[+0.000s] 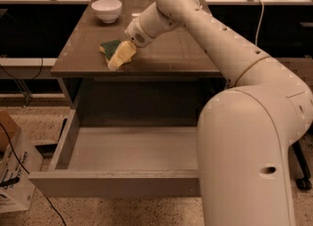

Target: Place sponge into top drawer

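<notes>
The sponge (109,48), dark green on top with a yellow edge, lies on the brown tabletop (166,49) near its front left. My gripper (120,56) reaches down from the right and sits right against the sponge's right side, covering part of it. The top drawer (112,184) is pulled fully out below the table, with its grey interior (132,147) bare. My arm's large white body fills the right foreground and hides the drawer's right end.
A white bowl (106,10) stands at the table's back left. A cardboard box (12,171) and a black cable (29,181) lie on the floor to the left of the drawer. A counter with rails runs behind the table.
</notes>
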{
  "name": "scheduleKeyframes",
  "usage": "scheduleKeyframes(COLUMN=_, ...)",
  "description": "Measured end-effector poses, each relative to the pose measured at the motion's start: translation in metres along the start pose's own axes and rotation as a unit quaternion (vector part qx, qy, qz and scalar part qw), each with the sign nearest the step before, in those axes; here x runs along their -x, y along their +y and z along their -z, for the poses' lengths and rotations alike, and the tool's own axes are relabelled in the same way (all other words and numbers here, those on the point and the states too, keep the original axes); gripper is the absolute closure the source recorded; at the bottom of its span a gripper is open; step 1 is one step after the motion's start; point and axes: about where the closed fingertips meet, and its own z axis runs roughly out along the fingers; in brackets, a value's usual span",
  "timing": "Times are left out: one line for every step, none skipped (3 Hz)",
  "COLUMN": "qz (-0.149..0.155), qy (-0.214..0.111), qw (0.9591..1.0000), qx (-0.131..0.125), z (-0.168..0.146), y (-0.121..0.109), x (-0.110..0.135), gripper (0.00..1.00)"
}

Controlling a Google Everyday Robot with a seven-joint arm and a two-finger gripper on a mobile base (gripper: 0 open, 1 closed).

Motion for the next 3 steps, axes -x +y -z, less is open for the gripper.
scheduleKeyframes(qz=-0.011, qy=0.005, qw=0.9999, qx=0.007, z=-0.0175, y=-0.0064, x=-0.0037, gripper=0.04)
scheduleKeyframes(qz=-0.014, qy=0.009, qw=0.9998, qx=0.01, z=-0.0234, y=-0.0082, x=-0.0053, gripper=0.27)
scheduleKeyframes(qz=-0.011, qy=0.012, qw=0.9999, qx=0.003, z=-0.0157, y=-0.0063, x=-0.0047, gripper=0.5)
